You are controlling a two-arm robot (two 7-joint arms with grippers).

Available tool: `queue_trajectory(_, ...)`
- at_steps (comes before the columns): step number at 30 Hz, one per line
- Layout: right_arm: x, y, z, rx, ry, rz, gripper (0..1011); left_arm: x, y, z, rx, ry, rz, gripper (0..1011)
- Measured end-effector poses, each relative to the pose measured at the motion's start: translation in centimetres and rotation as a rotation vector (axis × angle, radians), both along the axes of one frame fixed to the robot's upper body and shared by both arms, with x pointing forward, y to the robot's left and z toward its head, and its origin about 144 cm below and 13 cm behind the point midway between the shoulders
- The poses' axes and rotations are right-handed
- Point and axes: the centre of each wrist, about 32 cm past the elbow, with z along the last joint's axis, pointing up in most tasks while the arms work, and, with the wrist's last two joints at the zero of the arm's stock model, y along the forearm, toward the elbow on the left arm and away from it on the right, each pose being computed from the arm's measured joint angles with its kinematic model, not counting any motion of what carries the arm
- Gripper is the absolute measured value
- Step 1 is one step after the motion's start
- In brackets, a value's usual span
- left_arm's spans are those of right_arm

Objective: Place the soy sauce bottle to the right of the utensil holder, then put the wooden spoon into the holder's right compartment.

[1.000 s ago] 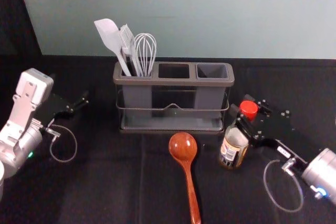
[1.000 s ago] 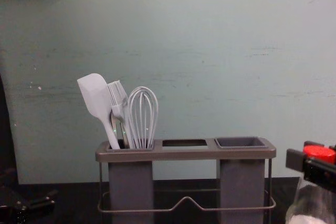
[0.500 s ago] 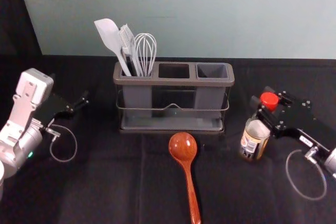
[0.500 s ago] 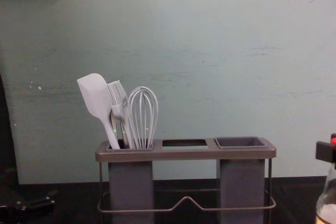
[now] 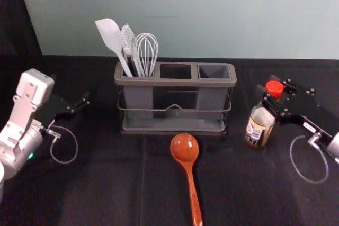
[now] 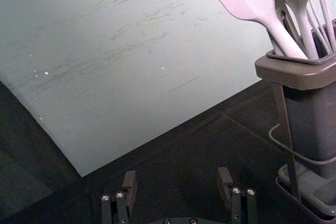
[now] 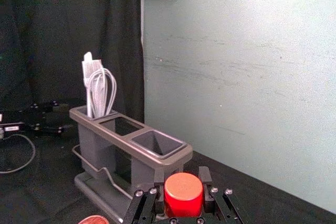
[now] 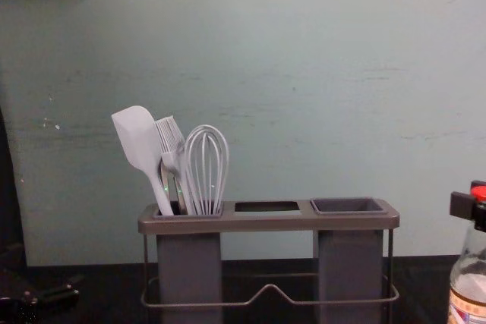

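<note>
My right gripper is shut on the soy sauce bottle just below its red cap, right of the utensil holder and apart from it. In the right wrist view the red cap sits between the fingertips of my right gripper. Whether the bottle's base touches the table I cannot tell. The wooden spoon lies in front of the holder, bowl toward it. My left gripper is parked at the left; in the left wrist view this left gripper stands open with nothing between its fingers.
A white spatula, a brush and a whisk stand in the holder's left compartment. Its middle opening and right compartment hold nothing visible. A wall rises behind the black-covered table.
The right gripper has carried the bottle away from the holder to the right, then slightly farther back toward the wall. The left arm, spoon and holder have stayed put.
</note>
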Motion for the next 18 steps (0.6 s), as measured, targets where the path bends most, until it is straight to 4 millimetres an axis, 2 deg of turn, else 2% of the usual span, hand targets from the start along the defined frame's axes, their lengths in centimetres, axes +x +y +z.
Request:
queue_trajectory(9,2.2,0.6,-0.3,-0.003,-0.016,-0.017,392,0.0,0.0,0.0,0.000,0.000,0.000,1005)
queue_trajectory(18,3.4,1.1,-0.6,-0.007,-0.015,-0.031,392,0.0,0.0,0.0,0.000,0.000,0.000,1005)
